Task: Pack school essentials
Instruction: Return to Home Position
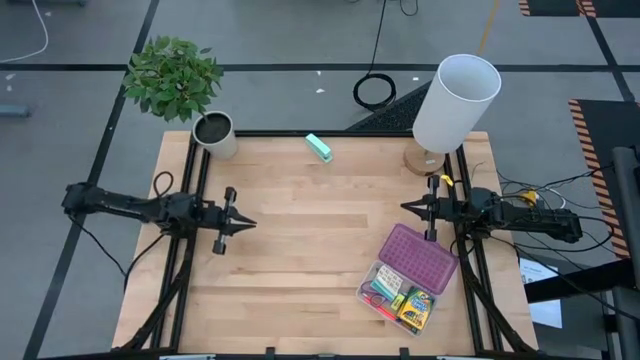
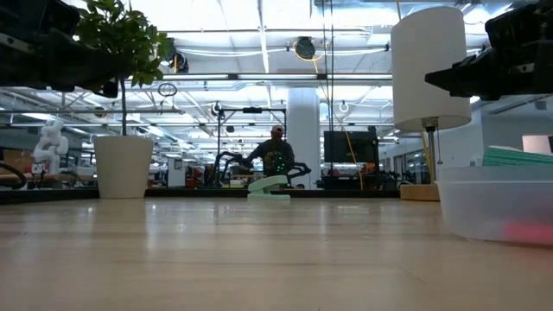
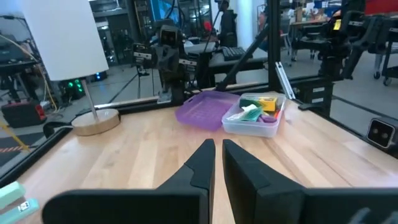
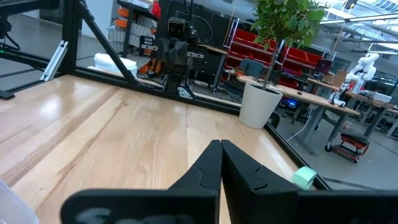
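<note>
Along the left edge of the wooden table (image 1: pixel 300 250), the left gripper (image 1: pixel 243 224) hovering just inside the border, fingers closed to a thin slit with nothing between them. Near the far left corner, a potted plant (image 1: pixel 176 78) in a pale pot (image 1: pixel 214 133). Ahead of the left gripper, a wide bare stretch of tabletop running across the middle. Toward the far edge, a teal stapler lying alone, well apart from both grippers. Right of centre, toward the near edge, a clear case (image 1: pixel 398 295) holding the small stationery set, its purple lid (image 1: pixel 420 258) swung open and lying flat on the far side of the tray. Inside the tray, a green-yellow crayon box (image 1: pixel 415 309) on the right and a red pen (image 1: pixel 381 308) along the near left side; other pieces too small to tell apart. At the far right corner, a white lamp (image 1: pixel 455 103) on a round wooden base (image 1: pixel 424 160). By the right edge, the right gripper (image 1: pixel 408 207) closed on nothing, near the lid's far corner but above and clear of it, with the case well apart from the left gripper across open wood. Beyond the table in the low view, a person (image 2: pixel 276 155) seated far off in the room.
</note>
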Robot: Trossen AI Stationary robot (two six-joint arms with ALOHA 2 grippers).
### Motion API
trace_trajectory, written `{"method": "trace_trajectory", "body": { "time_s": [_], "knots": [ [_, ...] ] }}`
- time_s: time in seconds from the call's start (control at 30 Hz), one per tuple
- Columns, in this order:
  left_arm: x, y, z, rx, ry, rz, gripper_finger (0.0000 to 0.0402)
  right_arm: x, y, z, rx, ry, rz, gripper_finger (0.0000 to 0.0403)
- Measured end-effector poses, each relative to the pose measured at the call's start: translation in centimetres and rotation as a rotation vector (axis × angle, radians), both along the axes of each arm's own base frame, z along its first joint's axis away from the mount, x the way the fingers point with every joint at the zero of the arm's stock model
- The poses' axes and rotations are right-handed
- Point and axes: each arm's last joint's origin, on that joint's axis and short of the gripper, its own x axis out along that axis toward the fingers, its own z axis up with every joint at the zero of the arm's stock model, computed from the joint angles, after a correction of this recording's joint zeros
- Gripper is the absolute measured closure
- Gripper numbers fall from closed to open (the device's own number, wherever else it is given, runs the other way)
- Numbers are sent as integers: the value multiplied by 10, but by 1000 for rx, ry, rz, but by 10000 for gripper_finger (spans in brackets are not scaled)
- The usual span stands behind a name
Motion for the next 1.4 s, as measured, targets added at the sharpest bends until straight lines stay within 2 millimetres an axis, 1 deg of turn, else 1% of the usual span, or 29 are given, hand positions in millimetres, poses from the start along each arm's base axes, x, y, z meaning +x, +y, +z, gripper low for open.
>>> {"method": "trace_trajectory", "body": {
  "time_s": [0.13, 0.43, 0.67, 0.97, 1.13, 1.4],
  "knots": [
    [-6, 2, 1, -1, -9, -10, 367, 0, 0, 0, 0, 0, 0, 403],
    [-15, 8, -6, 1, 45, 22, 367, 0, 0, 0, 0, 1, 0, 403],
    [-18, 11, -2, 2, -10, 43, 367, 0, 0, 0, 0, 1, 0, 403],
    [-19, 12, 0, 29, -31, 53, 366, 0, 0, 0, 0, 1, 0, 403],
    [-19, 13, -1, -9, -21, 86, 366, 0, 0, 0, 0, 2, 0, 403],
    [-19, 14, -1, -13, -24, 126, 366, 0, 0, 0, 0, 2, 0, 403]
  ]
}}
